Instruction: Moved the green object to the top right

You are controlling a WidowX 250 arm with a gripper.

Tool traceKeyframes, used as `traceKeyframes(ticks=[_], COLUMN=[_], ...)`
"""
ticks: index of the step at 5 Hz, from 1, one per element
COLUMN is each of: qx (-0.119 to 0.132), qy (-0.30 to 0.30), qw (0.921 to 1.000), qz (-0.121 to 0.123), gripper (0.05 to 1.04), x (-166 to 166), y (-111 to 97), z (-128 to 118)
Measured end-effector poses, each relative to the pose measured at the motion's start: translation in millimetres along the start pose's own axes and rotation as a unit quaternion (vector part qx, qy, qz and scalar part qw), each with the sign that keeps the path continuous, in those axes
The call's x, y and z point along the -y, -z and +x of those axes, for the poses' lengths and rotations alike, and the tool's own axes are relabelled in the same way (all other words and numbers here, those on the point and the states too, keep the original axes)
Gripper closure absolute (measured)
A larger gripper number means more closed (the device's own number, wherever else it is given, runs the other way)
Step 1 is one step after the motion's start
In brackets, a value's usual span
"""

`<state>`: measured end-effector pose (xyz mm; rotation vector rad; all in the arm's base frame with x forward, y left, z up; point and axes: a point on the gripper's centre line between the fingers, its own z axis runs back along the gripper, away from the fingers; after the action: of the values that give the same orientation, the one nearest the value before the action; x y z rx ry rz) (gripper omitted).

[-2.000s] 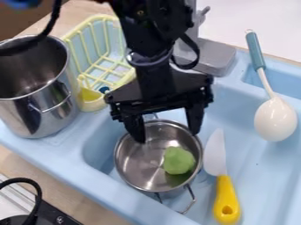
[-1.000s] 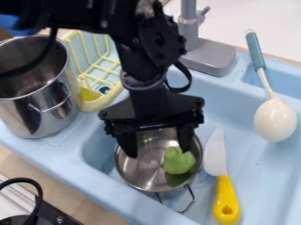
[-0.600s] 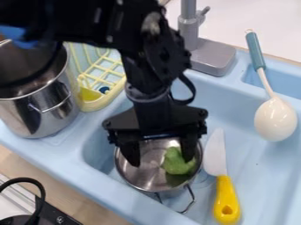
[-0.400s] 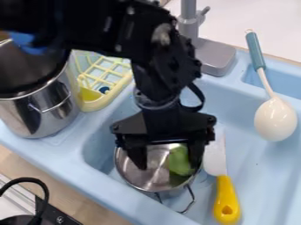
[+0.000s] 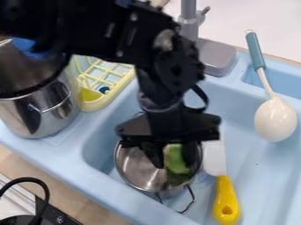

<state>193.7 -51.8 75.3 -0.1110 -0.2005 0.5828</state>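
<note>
Evidently short of its top-right goal, a green object sits inside a steel pot in a blue sink, with a black gripper around it — whether clamped on cannot be told. Lift, carry and release all remain. Dark hardware hides the pot's far rim — and the object's right side.

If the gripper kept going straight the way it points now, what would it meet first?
Probably the bottom of the small pot: the gripper points down into it, with the green object between its sides. The remaining depth is unclear from this view.
</note>
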Motion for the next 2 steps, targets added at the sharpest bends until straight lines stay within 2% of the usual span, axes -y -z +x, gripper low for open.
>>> traceKeyframes(ticks=[1,2], qx=[0.008,0.018], qy=[-0.011,-0.03], qw=[0.9999,0.9994], qz=[0.001,0.0], gripper=[0.855,0.867], x=[-3.7,-7.2], y=[-3.1,-8.3], z=[3.7,7.2])
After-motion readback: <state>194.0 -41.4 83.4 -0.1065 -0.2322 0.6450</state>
